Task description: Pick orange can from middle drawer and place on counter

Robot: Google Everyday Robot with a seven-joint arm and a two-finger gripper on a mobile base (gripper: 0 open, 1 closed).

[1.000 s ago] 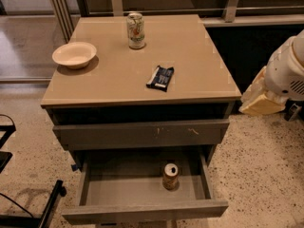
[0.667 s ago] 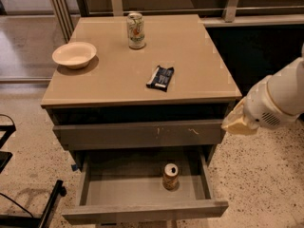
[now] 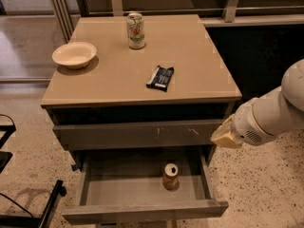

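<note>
The gripper [image 3: 227, 136] is hanging beside the right end of the scratched drawer front [image 3: 137, 134], just under the counter [image 3: 190, 80] edge. I cannot tell how far it is opening, and nothing is showing in its grip. The orange can [image 3: 170, 176] is standing upright in the open middle drawer [image 3: 142, 212], below the gripper, toward the drawer's middle.

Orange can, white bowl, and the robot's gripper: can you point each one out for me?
orange can [image 3: 170, 179]: camera view, middle of its side.
bowl [image 3: 74, 54]: camera view, its bare inside.
gripper [image 3: 222, 137]: camera view, its tan tip, just right of the scratched drawer front [image 3: 137, 135].
</note>
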